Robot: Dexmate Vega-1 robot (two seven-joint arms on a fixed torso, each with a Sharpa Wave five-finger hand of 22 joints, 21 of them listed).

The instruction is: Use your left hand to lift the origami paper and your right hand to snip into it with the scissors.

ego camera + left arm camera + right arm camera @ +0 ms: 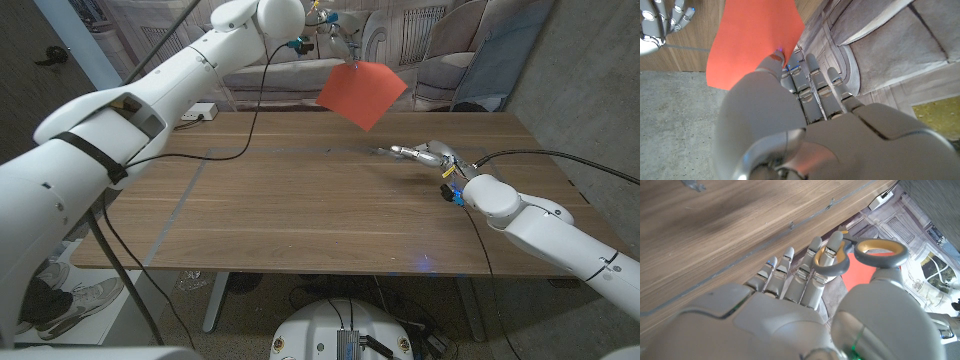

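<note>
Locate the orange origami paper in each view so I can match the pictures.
Head view: origami paper held up above the table's far edge, upper middle.
Left wrist view: upper left, pinched by the left robot hand.
Right wrist view: right of middle, behind the scissors' handles.
Shared landmark: the wooden table.

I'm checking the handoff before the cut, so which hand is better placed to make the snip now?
The right hand. It holds the scissors, low over the table, while the left hand is occupied holding the paper up in the air. The right probably still has to rise to the paper.
</note>
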